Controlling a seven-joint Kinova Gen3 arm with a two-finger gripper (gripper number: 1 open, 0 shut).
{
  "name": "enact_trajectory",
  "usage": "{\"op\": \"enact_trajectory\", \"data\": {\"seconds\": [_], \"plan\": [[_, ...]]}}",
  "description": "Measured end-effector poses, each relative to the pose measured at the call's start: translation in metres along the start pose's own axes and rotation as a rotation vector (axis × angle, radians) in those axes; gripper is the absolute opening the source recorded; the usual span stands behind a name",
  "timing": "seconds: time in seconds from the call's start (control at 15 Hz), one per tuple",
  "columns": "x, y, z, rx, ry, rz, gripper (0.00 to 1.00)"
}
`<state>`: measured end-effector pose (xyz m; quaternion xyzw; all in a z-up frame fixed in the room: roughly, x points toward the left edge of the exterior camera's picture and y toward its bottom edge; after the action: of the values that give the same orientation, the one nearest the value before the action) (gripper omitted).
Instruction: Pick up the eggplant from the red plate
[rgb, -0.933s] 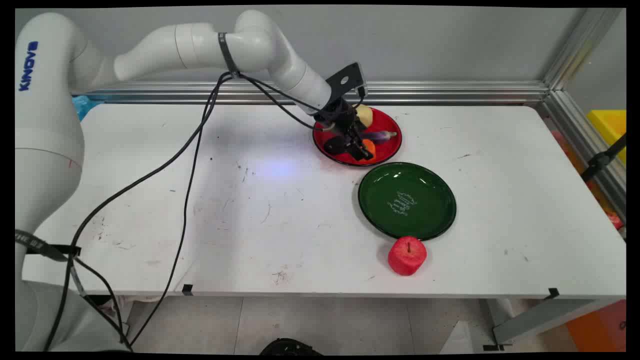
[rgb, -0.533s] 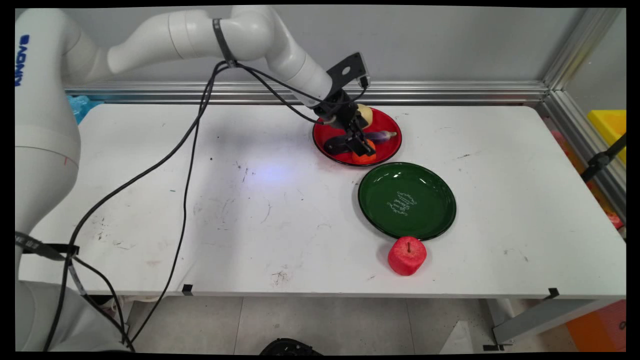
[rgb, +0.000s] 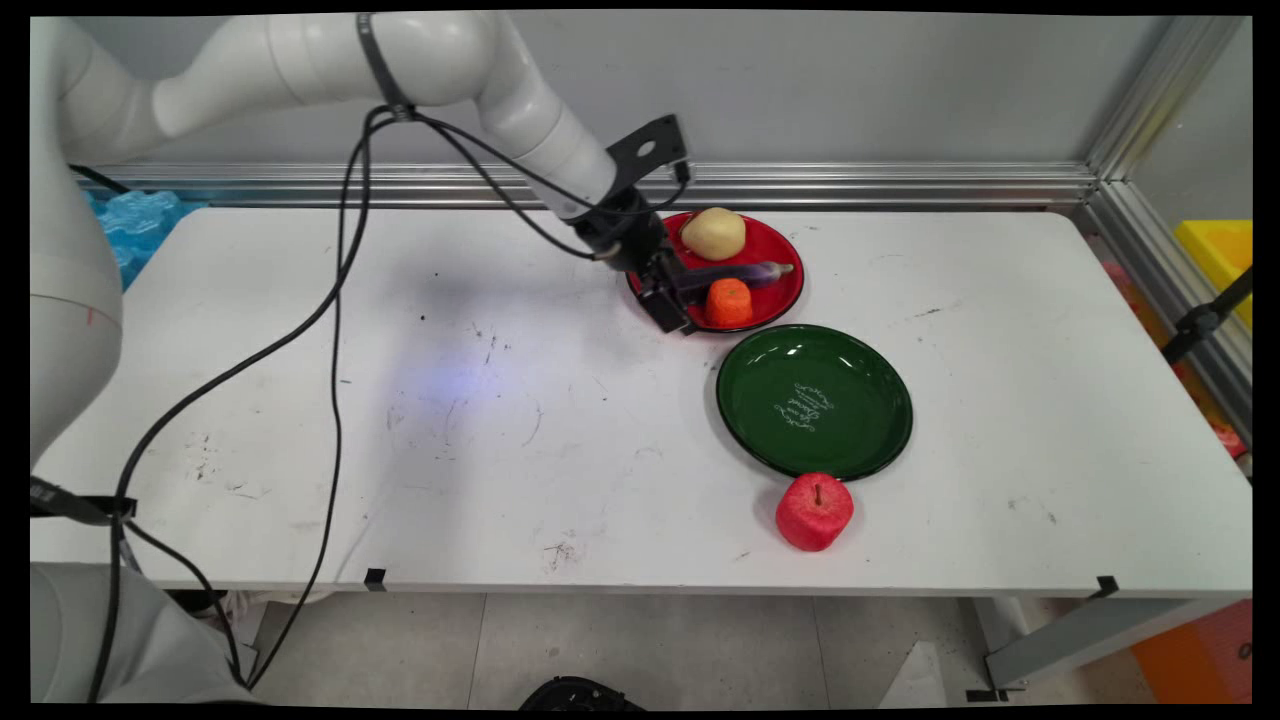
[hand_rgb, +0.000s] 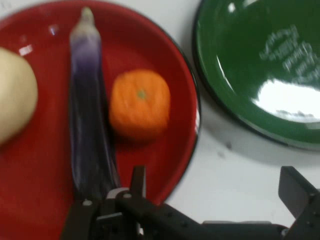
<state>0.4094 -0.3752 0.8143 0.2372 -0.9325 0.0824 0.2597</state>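
Here the pincer (rgb: 672, 305) hangs low over the near-left rim of the red plate (rgb: 783, 293), its two fingers spread wide apart with nothing between them. In the hand view one finger stands over the plate just beside the thick end of the purple eggplant (hand_rgb: 87, 125). The other finger stands off the plate, over the bare tabletop (rgb: 500, 450).

The eggplant lies across the middle of the red plate. The orange (hand_rgb: 140, 102) sits just beside it towards the plate's near rim; whether the two touch I cannot tell. The pale potato (rgb: 713, 233) sits at the plate's far side. The green plate (rgb: 812, 400) lies just beside the red plate, on its near side, and the red apple (rgb: 814, 511) stands beyond that, well apart from the red plate.

As I judge it, the rim is the hazard. With the fingers straddling it, a descent could strike the edge and tip or shove the red plate into the green one. A sideways drift could nudge the eggplant, which looks round and smooth enough to roll and push the orange.

Counted: two plates, one red and one green; one eggplant; one orange; one potato; one apple.
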Motion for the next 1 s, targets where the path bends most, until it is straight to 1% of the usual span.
{"op": "enact_trajectory", "data": {"seconds": [0.27, 0.47, 0.8, 1.0], "plan": [[-0.017, 0.007, -0.013, -0.008, -0.048, -0.019, 1.00], [-0.022, 0.005, -0.016, 0.004, -0.059, -0.031, 1.00], [-0.020, -0.013, -0.009, 0.060, -0.033, -0.054, 1.00], [-0.016, -0.027, 0.003, 0.094, -0.010, -0.060, 1.00]]}}
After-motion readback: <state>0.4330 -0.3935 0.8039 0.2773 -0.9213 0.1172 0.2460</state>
